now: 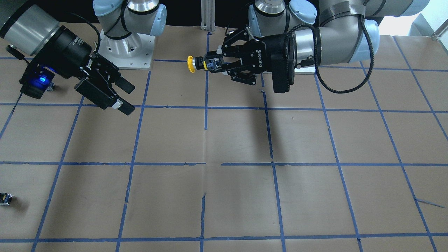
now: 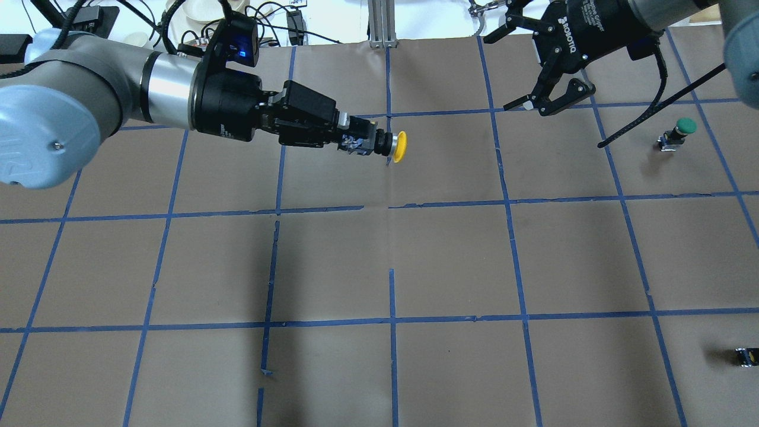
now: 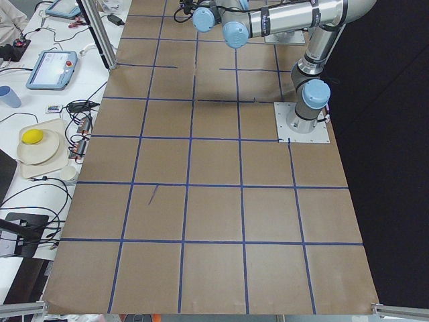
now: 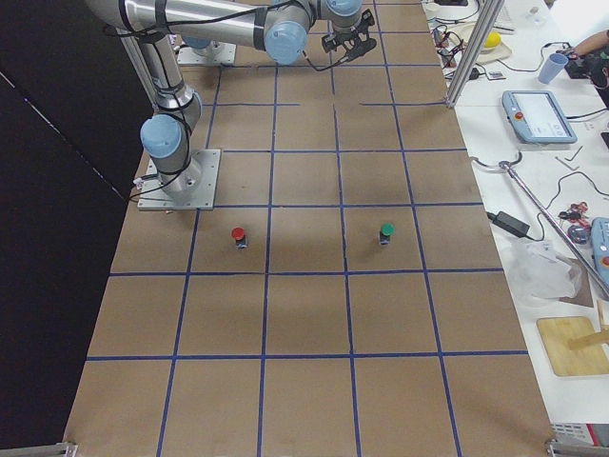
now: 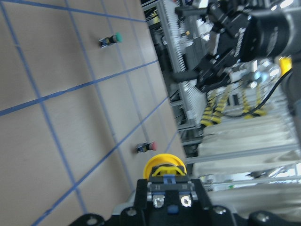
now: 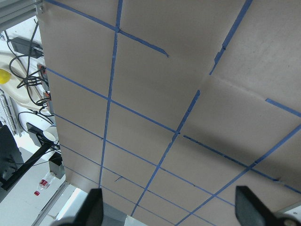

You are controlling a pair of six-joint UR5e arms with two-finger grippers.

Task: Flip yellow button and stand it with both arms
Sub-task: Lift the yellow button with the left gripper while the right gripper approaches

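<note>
The yellow button [image 2: 401,146] is held in the air by my left gripper [image 2: 363,144], which is shut on its black block base. The button lies sideways, its yellow cap [image 1: 190,64] pointing towards my right arm, above the back middle of the table. In the left wrist view the cap [image 5: 164,165] shows just beyond the base. My right gripper [image 2: 503,68] is open and empty, well to the right of the button and apart from it. In the front-facing view my right gripper [image 1: 124,96] hangs at the left. Its fingertips [image 6: 94,207] stand wide apart in the right wrist view.
A green-capped button [image 2: 679,131] stands at the table's right side and a red-capped one [image 4: 238,234] nearer my right base. The table is brown paper with a blue tape grid [image 2: 391,320].
</note>
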